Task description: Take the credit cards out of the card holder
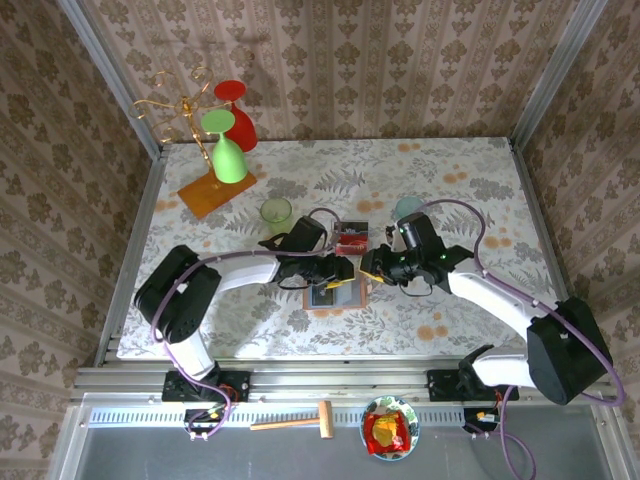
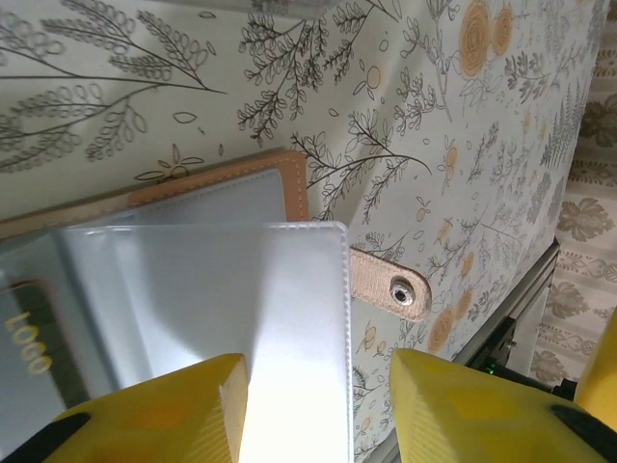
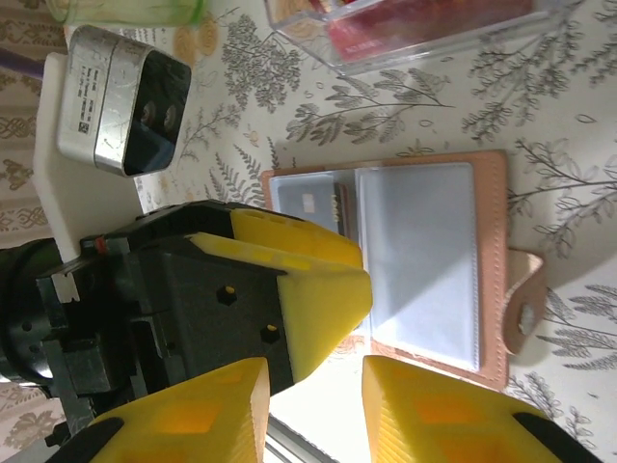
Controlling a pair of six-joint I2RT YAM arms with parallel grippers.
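You have the card holder [image 1: 338, 297] lying open on the table [image 1: 480, 190] near its middle, slightly toward the near side, the box [image 1: 352, 239] just behind it, and the rack [image 1: 210, 192] by the far left corner.

We see the table [image 1: 450, 180] lit brightly and evenly from above, with soft shadows under the arms. At the left wrist, glare whitens the card holder [image 2: 222, 280] sleeve, and the left fingers [image 2: 164, 415] blur. The right fingers [image 3: 193, 415] are soft too, with a blown-out white strip between them.
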